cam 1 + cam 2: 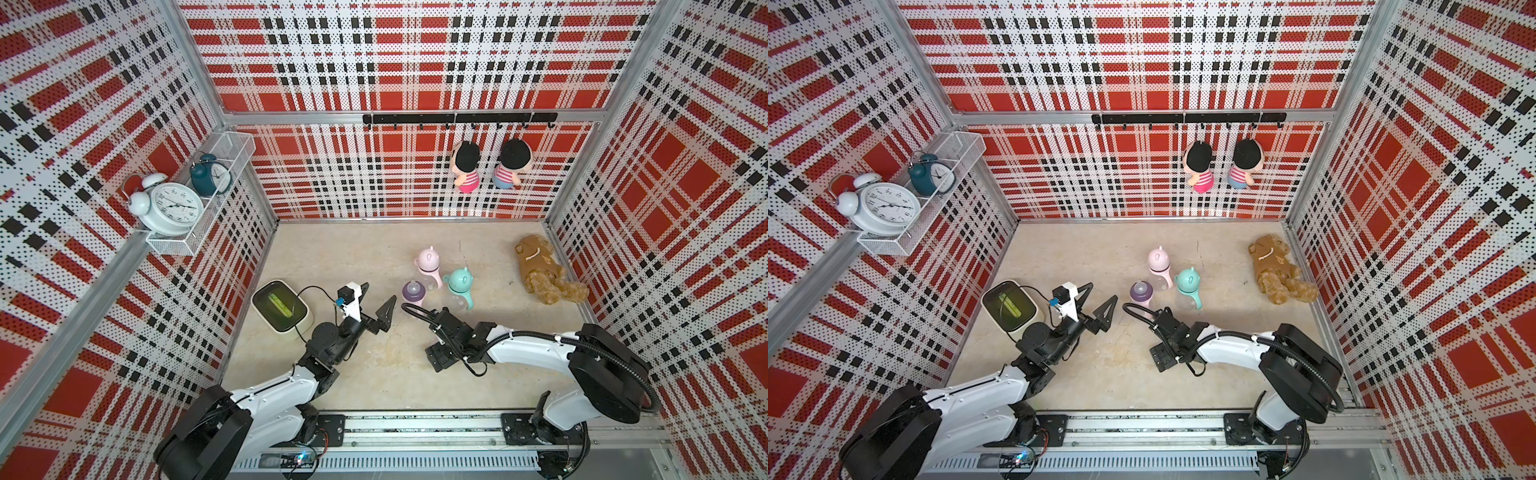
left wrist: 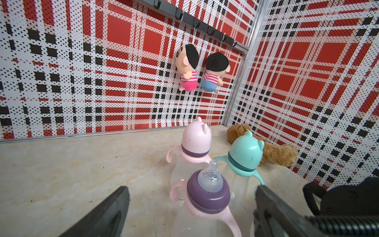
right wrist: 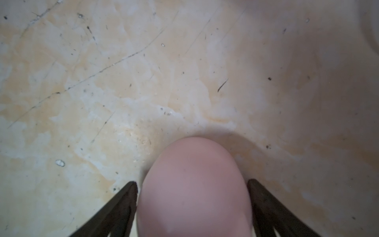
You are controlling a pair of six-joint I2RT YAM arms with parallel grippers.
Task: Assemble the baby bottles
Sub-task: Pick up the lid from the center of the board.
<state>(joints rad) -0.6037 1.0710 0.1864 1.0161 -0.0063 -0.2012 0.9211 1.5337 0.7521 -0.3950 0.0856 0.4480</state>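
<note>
Three baby bottles stand close together right of the table's middle. One has a pink eared cap (image 1: 429, 266) (image 2: 195, 139), one a teal cap (image 1: 458, 284) (image 2: 245, 151). The third (image 1: 413, 292) (image 2: 207, 195) shows a purple collar and a bare nipple. My left gripper (image 1: 376, 297) (image 2: 191, 189) is open and empty, just left of the uncapped bottle and facing it. My right gripper (image 1: 441, 358) (image 3: 191, 182) points down at the table in front of the bottles. A loose pink dome cap (image 3: 194, 184) sits between its fingers, with a thin gap on each side. The top views hide that cap.
A white box with a green-lit window (image 1: 282, 305) stands at the left wall beside my left arm. A brown plush bear (image 1: 540, 270) lies at the right wall. Two dolls (image 1: 467, 166) hang on the back wall. Alarm clocks (image 1: 170, 208) fill a wire shelf.
</note>
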